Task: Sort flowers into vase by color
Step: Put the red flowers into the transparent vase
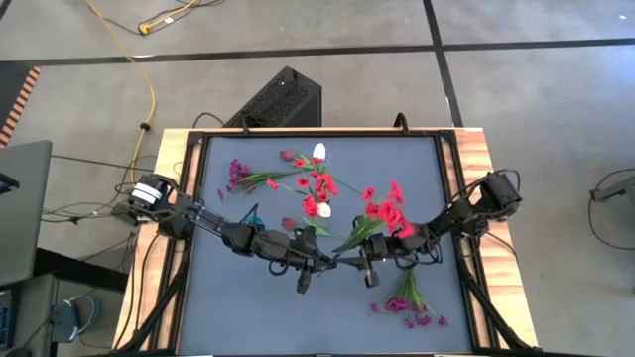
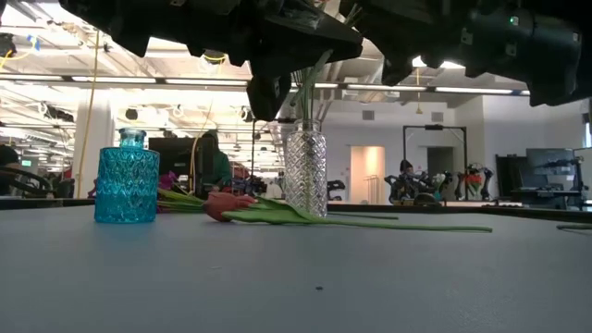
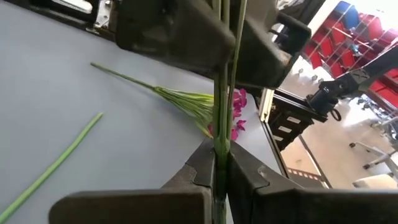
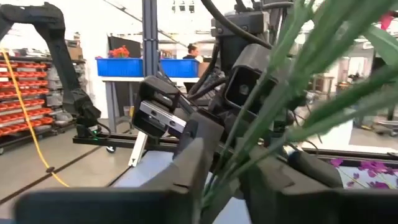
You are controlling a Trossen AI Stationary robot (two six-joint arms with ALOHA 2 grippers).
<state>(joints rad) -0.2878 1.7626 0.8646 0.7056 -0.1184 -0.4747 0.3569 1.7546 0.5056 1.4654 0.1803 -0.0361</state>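
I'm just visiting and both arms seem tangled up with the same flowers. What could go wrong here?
The left gripper is shut on green stems while the right gripper closes round stems too; pulling apart might bend them. The arms crowd close and could bump. The clear vase stands just below and might get knocked.

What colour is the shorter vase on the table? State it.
Teal blue, a translucent vase with a diamond-cut pattern. The low view shows it best.

Green flower stems (image 4: 273,118) run up between the right gripper (image 4: 227,180) jaws; left arm (image 4: 242,81) just beyond.
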